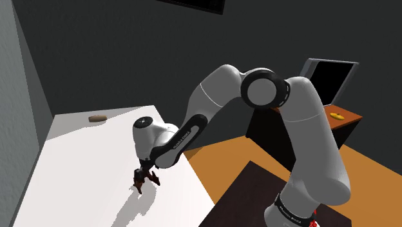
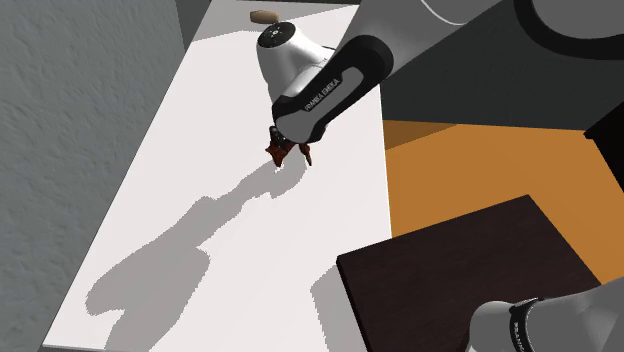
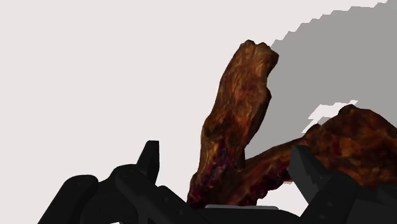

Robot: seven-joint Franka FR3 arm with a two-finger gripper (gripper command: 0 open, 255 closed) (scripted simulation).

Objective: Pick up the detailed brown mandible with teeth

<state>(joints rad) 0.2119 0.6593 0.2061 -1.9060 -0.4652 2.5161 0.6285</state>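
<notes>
The mandible [image 3: 238,121] is a rough, mottled thing, dark reddish brown with rusty orange patches and a blackish-purple stain near its bend. It has two arms meeting in a V. One is long and knobbly at its end; the other runs off to the side, broader and lumpy. I can't pick out single teeth. It sits low at the white table [image 1: 77,155], about midway along it and nearer the edge on the shoulder view's right. In the shoulder view the mandible [image 1: 138,186] shows as small red bits under the hand, with shadow right beside it. I cannot tell whether it rests on the top or hangs just clear.

The black gripper [image 3: 226,156] points down over the joined end of the V. Its fingers [image 3: 150,156] stand apart on either side of the bone. The one by the broad arm overlaps it, while a strip of white table shows between the other fingertip and the bone, so nothing is clasped. From the second exterior view the gripper [image 2: 290,146] and mandible [image 2: 277,152] sit at the head of the arm's long grey shadow.

At the table's far end lies a small tan lump [image 1: 97,118], well apart. Right of the table the floor [image 2: 450,170] is orange, with the dark brown stand [image 2: 470,260] nearer. Far right is a desk [image 1: 348,119] with a black screen [image 1: 332,77].
</notes>
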